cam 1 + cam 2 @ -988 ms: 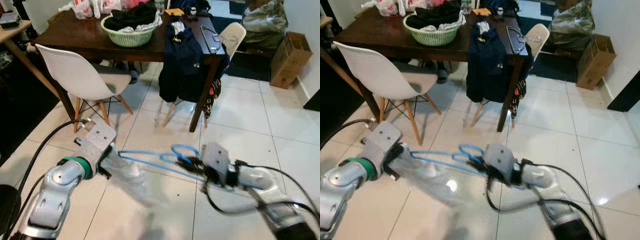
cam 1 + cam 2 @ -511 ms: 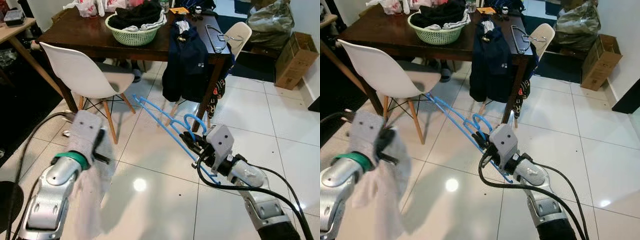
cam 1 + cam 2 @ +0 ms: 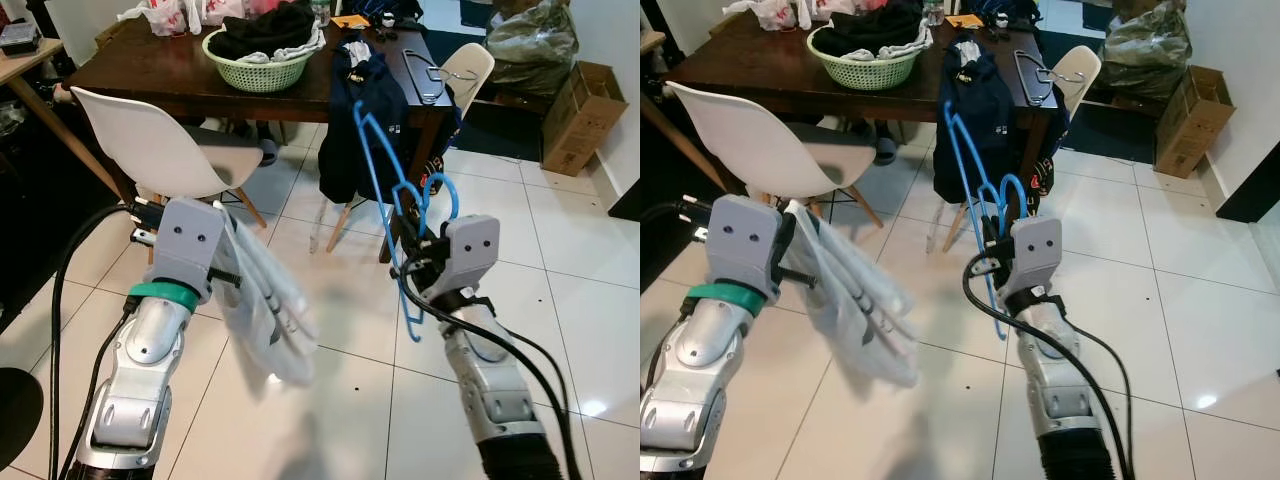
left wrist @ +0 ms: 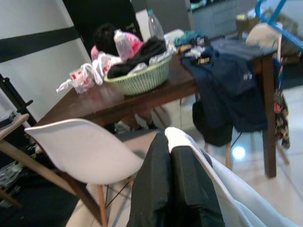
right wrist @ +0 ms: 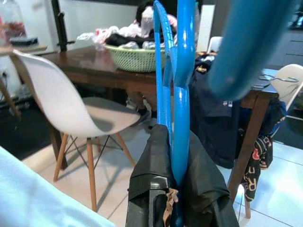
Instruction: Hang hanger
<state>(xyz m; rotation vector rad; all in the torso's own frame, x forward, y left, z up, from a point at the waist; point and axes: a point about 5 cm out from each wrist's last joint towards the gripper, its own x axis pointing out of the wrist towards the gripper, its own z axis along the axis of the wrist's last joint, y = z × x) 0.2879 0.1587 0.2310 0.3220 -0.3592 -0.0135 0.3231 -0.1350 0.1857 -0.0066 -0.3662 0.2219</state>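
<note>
Two grippers, one blue hanger, one pale garment in front of you.

Your right gripper (image 3: 410,262) sits at centre-right of the head view, its fingers clamped on the blue hanger (image 3: 378,170), which stands nearly upright: the long axis runs from the grip up toward the dark jacket (image 3: 362,120) draped at the table edge, with the hook curling beside the gripper. In the right wrist view the hanger (image 5: 176,90) rises straight out between the black fingers (image 5: 156,175). Your left gripper (image 3: 222,262) at centre-left pinches the pale garment (image 3: 268,320), which hangs blurred, so its shape is hard to read. At the top of the frame you see one wooden table (image 3: 170,75), one green basket (image 3: 262,70), two white chairs (image 3: 150,145), the far one mostly hidden, and one cardboard box (image 3: 578,115) at upper right.
</note>
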